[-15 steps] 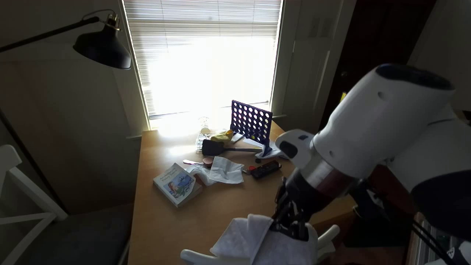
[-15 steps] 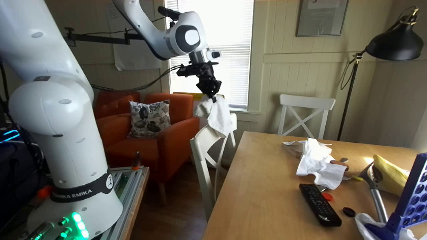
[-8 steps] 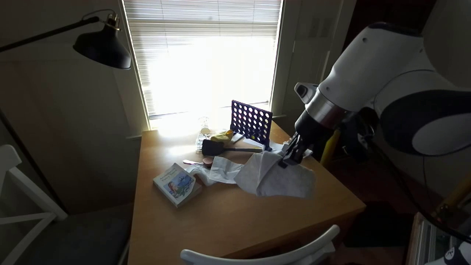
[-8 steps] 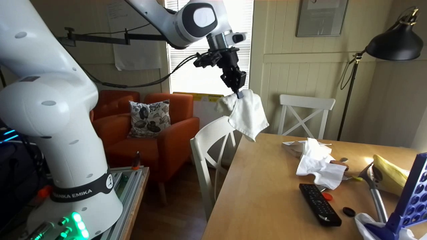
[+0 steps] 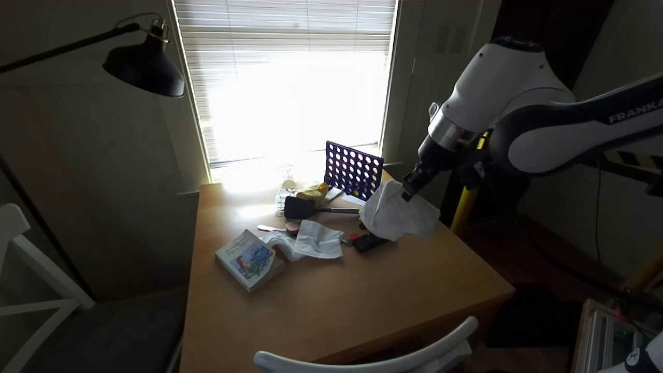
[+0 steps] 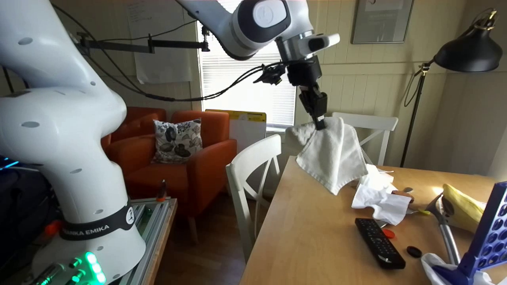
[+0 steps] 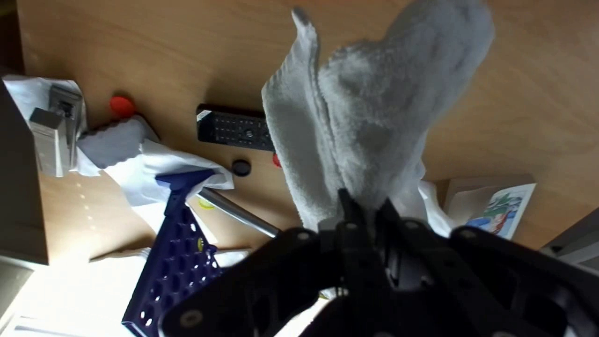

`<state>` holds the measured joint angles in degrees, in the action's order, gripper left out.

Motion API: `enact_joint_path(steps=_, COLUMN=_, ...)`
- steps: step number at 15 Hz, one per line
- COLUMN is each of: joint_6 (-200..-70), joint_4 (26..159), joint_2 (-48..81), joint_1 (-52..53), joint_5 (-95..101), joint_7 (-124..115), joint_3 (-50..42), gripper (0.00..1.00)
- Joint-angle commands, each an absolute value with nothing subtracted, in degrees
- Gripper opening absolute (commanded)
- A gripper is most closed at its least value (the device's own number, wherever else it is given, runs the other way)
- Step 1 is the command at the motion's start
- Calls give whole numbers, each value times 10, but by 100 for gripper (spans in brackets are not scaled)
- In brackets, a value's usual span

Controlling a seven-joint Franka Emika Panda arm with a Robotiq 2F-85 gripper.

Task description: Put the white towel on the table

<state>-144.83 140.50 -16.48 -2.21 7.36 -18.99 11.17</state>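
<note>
While my gripper [image 6: 319, 123] pinches the white towel [image 6: 332, 152] by its upper part, I hold it in loose folds over the table [image 6: 301, 233], where it hides one end of the remote [image 7: 234, 128] in the wrist view. Just beside that remote I see a black disc [image 6: 414, 251] and a red disc [image 6: 388, 233]; the blue grid [image 5: 354, 172] stands near the remote, and a crumpled white sheet [image 5: 319, 239] lies between the remote and the book [image 5: 250, 259]

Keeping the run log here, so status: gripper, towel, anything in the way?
Gripper closed on white towel. Towel hanging, not yet laid on table. Remote control and Connect Four grid possibly in the way.
</note>
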Motion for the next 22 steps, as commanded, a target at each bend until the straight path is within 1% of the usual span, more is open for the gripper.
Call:
enact_joint_path(steps=1, joint_6=-1450, joint_4=1396, joint_2=-155, joint_1=-20, joint_5=80, joint_7=-203, joint_3=100, gripper=3)
enact_joint_path(steps=2, joint_6=-1451, joint_4=1392, joint_2=-148, joint_1=-22, joint_5=81, joint_7=-205, joint_3=97, gripper=11)
enact_joint_path(steps=7, joint_6=-1451, joint_4=1393, joint_2=-148, joint_1=-18, joint_5=81, joint_7=-204, joint_3=96, gripper=11)
enact_joint_path(steps=8, joint_6=-1452, joint_4=1383, joint_2=-132, joint_1=-33, joint_5=112, joint_7=-236, joint_3=106, gripper=3)
enact_joint_path(steps=11, joint_6=-1475, joint_4=1331, joint_2=-61, joint_1=-78, joint_5=218, joint_7=-369, joint_3=125, gripper=3)
enact_joint_path(steps=12, joint_6=-1469, joint_4=1305, joint_2=-38, joint_1=-108, joint_5=244, joint_7=-406, joint_3=146, gripper=3)
enact_joint_path(steps=15, joint_6=-1439, joint_4=1226, joint_2=26, joint_1=-124, joint_5=334, joint_7=-525, joint_3=154, gripper=3)
enact_joint_path(steps=16, joint_6=-1431, joint_4=1198, joint_2=51, joint_1=-76, joint_5=363, joint_7=-562, joint_3=112, gripper=3)
enact_joint_path(steps=22, joint_6=-1406, joint_4=1074, joint_2=173, joint_1=40, joint_5=414, joint_7=-634, joint_3=48, gripper=3)
